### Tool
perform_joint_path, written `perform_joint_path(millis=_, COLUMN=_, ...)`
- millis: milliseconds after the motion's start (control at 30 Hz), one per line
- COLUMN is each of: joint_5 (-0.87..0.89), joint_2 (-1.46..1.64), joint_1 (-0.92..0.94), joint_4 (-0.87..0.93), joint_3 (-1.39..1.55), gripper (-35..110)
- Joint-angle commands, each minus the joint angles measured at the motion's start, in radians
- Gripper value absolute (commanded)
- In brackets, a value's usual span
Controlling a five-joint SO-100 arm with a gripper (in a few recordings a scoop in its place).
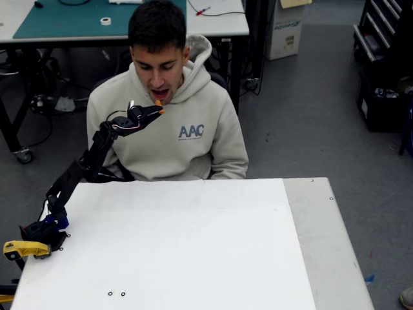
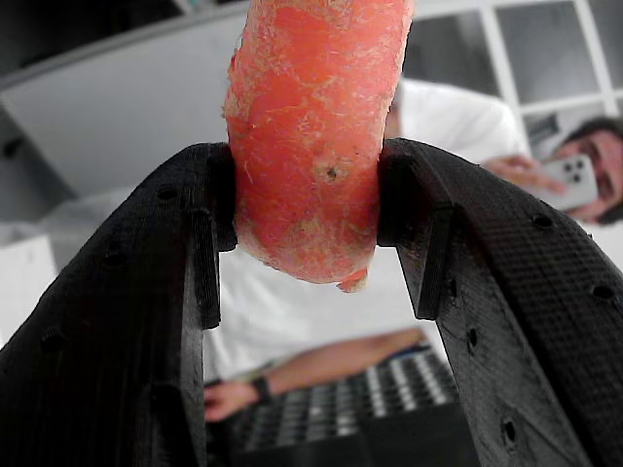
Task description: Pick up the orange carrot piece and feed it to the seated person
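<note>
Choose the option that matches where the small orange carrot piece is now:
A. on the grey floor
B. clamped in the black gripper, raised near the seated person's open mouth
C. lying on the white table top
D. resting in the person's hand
B: the small orange carrot piece sits pinched in the black gripper, held up just below the open mouth of the seated person in the light grey hoodie.

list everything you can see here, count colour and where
carrot piece: one, orange, clamped between the claw's fingers, raised near the seated person's open mouth
seated person: one, light grey hoodie, behind the table
table: one, white top with a grey strip on the right in the fixed view
tape roll: one, white, on the green mat of the far table
person with a phone: one, right edge of the wrist view
arm: one, black, reaching up from the table's left edge
claw: one, black, shut on the carrot
</note>
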Motion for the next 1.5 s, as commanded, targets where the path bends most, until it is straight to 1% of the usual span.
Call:
perform_joint_path(millis=0, joint_5=-0.006, joint_2=0.15, joint_1=0.011, joint_4=-0.009, joint_3=-0.1, gripper=-3)
perform_joint_path(millis=1100, joint_5=-0.017, joint_2=0.152, joint_1=-0.006, joint_4=-0.008, joint_3=-0.1, gripper=-2)
perform_joint_path(millis=1200, joint_5=-0.017, joint_2=0.152, joint_1=-0.003, joint_4=-0.008, joint_3=-0.1, gripper=3)
perform_joint_path(millis=1333, joint_5=-0.006, joint_2=0.152, joint_1=-0.003, joint_4=-0.008, joint_3=-0.1, gripper=17)
perform_joint_path(millis=1467, joint_5=-0.017, joint_2=0.152, joint_1=0.0, joint_4=-0.008, joint_3=-0.1, gripper=27)
